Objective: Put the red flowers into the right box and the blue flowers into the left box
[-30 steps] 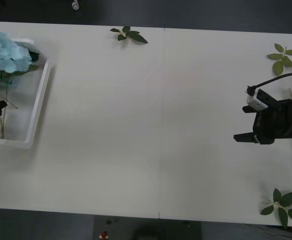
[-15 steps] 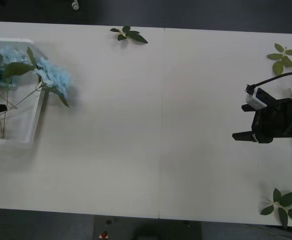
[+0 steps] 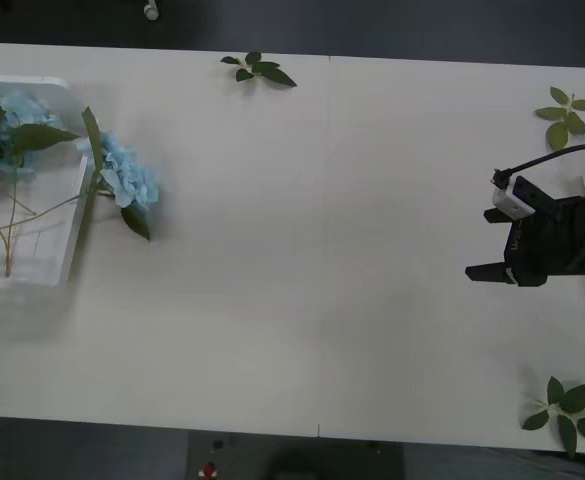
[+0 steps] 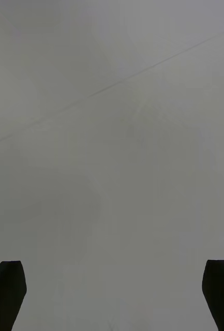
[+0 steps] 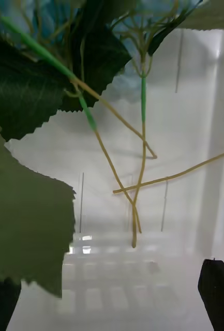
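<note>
3 leaf sprigs on table

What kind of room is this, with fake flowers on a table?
Probably a robot test lab: a plain white table holds blue flowers spilling from a white tray, and a black right gripper waits open nearby.

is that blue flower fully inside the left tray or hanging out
Hanging out: one blue flower head lies on the table past the left box rim.

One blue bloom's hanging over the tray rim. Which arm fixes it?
Left, probably. The blue flowers spill over the left box rim on its side; the right gripper sits open far across the table.
</note>
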Controlling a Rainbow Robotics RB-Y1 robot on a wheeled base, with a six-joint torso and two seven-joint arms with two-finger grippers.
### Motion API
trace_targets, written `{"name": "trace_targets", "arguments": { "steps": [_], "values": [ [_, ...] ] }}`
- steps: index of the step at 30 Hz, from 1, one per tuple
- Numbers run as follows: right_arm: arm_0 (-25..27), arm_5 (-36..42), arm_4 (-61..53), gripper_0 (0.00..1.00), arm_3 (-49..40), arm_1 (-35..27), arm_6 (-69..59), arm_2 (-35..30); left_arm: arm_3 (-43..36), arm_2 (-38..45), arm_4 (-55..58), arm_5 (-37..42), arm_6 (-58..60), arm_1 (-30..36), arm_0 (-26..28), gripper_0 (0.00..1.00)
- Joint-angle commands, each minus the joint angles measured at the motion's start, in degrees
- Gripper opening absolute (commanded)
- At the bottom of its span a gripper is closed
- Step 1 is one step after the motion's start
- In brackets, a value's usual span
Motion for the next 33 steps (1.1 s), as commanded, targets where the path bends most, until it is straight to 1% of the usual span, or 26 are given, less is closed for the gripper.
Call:
{"name": "trace_targets", "arguments": {
  "steps": [1, 4, 5, 7, 9, 11, 12, 17, 19, 20, 22, 25, 28, 33],
  "values": [
    [-0.55, -0.10, -0.39, 1.00, -1.10, -1.19, -0.70, -1.05, -5.48, 5.84, 0.00, 6.91, -1.87, 3.07, -2.51, 1.00],
    [-0.55, -0.10, -0.39, 1.00, -1.10, -1.19, -0.70, -1.05, -9.17, 6.55, 6.24, 9.20, -2.84, 2.89, -2.51, 1.00],
    [-0.55, -0.10, -0.39, 1.00, -1.10, -1.19, -0.70, -1.05, -10.75, 6.55, 9.05, 9.73, -4.33, 2.89, -2.42, 1.00],
    [-0.55, -0.10, -0.39, 1.00, -1.10, -1.19, -0.70, -1.05, -14.27, 6.63, 11.07, 9.99, -8.20, 2.89, -2.42, 1.00],
    [-0.55, -0.10, -0.39, 1.00, -1.10, -1.19, -0.70, -1.05, -17.34, 6.98, 10.10, 9.99, -10.22, 3.16, -2.42, 1.00],
    [-0.55, -0.10, -0.39, 1.00, -1.10, -1.19, -0.70, -1.05, -23.06, 7.60, 6.24, 10.60, -10.66, 3.42, -2.42, 1.00],
    [-0.55, -0.10, -0.39, 1.00, -1.10, -1.19, -0.70, -1.05, -24.55, 7.78, 5.09, 10.78, -10.49, 3.42, -2.42, 1.00],
    [-0.55, -0.10, -0.39, 1.00, -1.10, -1.19, -0.70, -1.05, -37.91, 7.78, -3.34, 13.33, -5.83, 2.28, -2.25, 1.00],
    [-0.55, -0.10, -0.39, 1.00, -1.10, -1.19, -0.70, -1.05, -44.94, 7.78, -5.89, 14.21, -3.10, 0.26, -2.25, 1.00],
    [-0.55, -0.10, -0.39, 1.00, -1.10, -1.19, -0.70, -1.05, -46.70, 7.78, -6.33, 14.47, -1.96, -0.54, -2.25, 1.00],
    [-0.55, -0.10, -0.39, 1.00, -1.10, -1.19, -0.70, -1.05, -53.38, 7.69, -8.35, 14.56, 0.76, -3.61, -2.34, 1.00],
    [-0.55, -0.10, -0.39, 1.00, -1.10, -1.19, -0.70, -1.05, -60.24, 6.81, -11.17, 14.38, 1.20, -8.36, -2.42, 1.00],
    [-0.55, -0.10, -0.39, 1.00, -1.10, -1.19, -0.70, -1.05, -65.16, 3.82, -12.75, 12.71, -0.73, -12.31, -2.69, 1.00],
    [-0.55, -0.10, -0.39, 1.00, -1.10, -1.19, -0.70, -1.05, -68.32, -4.18, -13.01, 5.07, -7.59, -17.67, -2.69, 1.00]
  ]
}}
